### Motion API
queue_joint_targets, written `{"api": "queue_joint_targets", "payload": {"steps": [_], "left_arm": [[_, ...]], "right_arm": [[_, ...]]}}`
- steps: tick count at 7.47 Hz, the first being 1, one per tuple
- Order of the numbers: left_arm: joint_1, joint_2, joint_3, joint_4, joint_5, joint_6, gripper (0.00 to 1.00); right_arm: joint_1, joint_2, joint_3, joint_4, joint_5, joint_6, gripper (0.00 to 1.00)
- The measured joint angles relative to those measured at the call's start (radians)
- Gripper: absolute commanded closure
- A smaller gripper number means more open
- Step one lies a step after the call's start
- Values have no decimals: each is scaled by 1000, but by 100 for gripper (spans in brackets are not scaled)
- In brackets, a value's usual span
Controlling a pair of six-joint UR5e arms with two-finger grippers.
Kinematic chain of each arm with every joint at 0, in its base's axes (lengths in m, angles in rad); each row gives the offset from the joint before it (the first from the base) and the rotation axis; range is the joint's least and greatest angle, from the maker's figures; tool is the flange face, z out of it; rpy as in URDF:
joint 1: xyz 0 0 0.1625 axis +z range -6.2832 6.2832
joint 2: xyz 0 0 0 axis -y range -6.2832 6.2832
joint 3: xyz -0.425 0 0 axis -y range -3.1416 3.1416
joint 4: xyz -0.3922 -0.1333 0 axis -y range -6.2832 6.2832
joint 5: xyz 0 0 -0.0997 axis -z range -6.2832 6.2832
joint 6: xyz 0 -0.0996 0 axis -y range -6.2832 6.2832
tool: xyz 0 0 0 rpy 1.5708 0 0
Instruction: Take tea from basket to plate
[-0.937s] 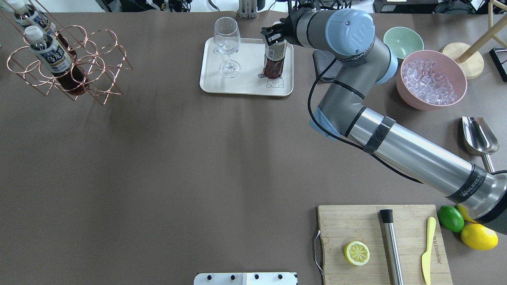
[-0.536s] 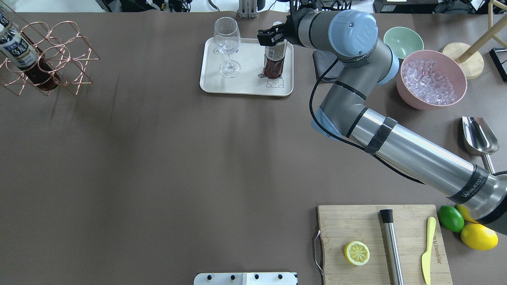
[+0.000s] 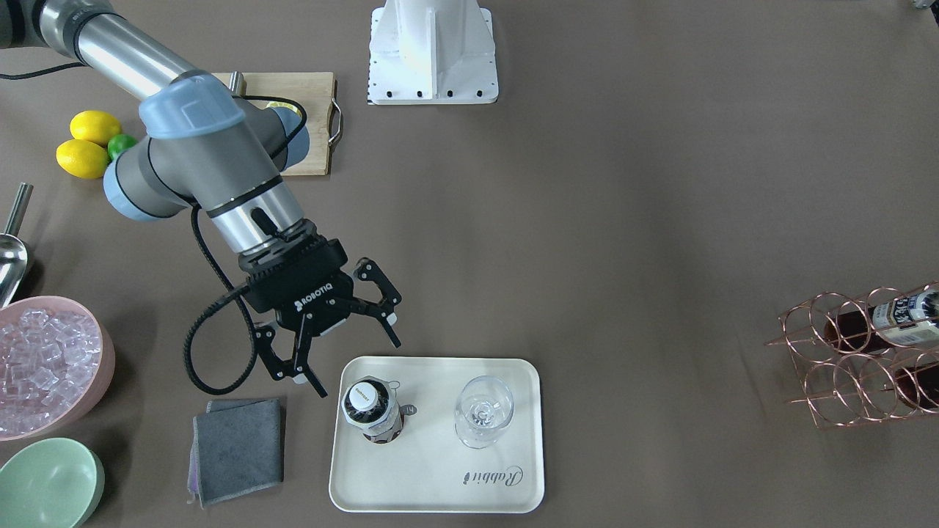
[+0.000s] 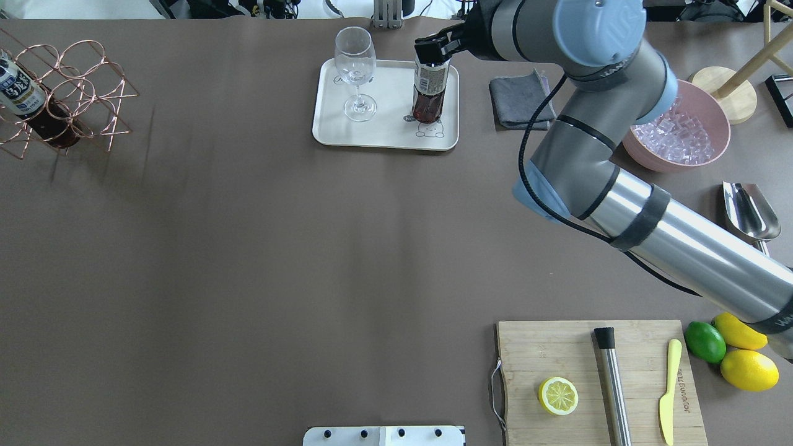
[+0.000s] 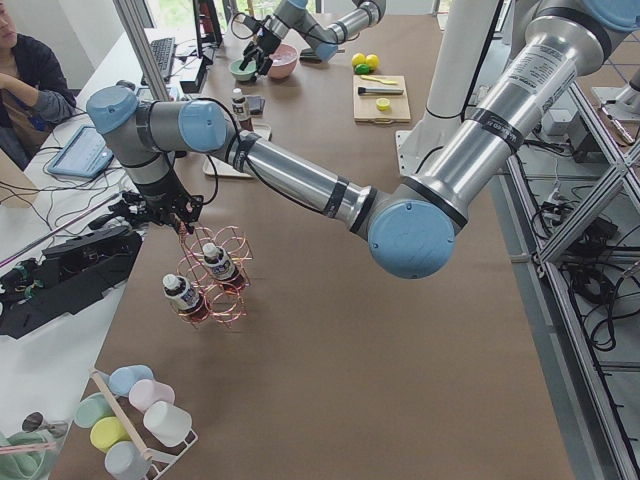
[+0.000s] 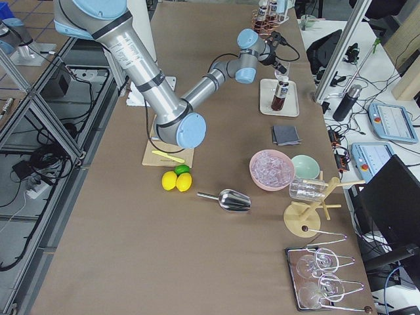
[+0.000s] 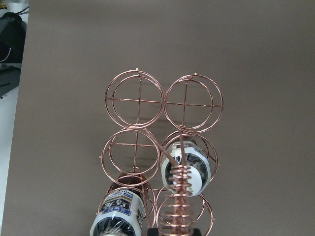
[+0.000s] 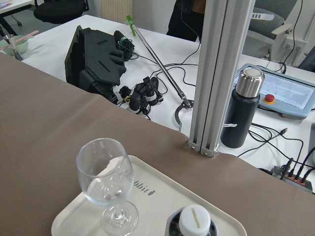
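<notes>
The tea point(image 4: 427, 93) stands upright on the plate point(image 4: 390, 127), near the bear drawing; it also shows in the front view point(image 3: 372, 411). My right gripper point(image 3: 359, 369) is open and hangs above the plate's point(image 3: 425, 455) edge beside the tea, apart from it. The basket point(image 4: 68, 93) hangs tilted at the table's far left with two more tea bottles point(image 7: 187, 167) in its cells. My left gripper point(image 7: 172, 231) is at the top of the basket's coiled handle and is shut on it; it also shows in the exterior left view point(image 5: 165, 212).
A stemmed glass point(image 4: 355, 68) stands on the plate left of the tea. A grey cloth point(image 4: 517, 93), a pink bowl of ice point(image 4: 669, 136), a green bowl point(image 3: 48, 480) and a metal scoop point(image 4: 749, 214) lie to the right. A cutting board point(image 4: 601, 378) is at front right.
The basket has moved left, toward the table's left edge. My right gripper has come off the tea's cap and the right arm has swung up and to the right.
</notes>
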Motion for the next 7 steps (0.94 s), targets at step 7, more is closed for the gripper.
{"api": "queue_joint_targets", "payload": {"steps": [7], "left_arm": [[23,39,32,-98,5,7,100]], "right_arm": [[88,-556,402,-275,195,182,0]]}}
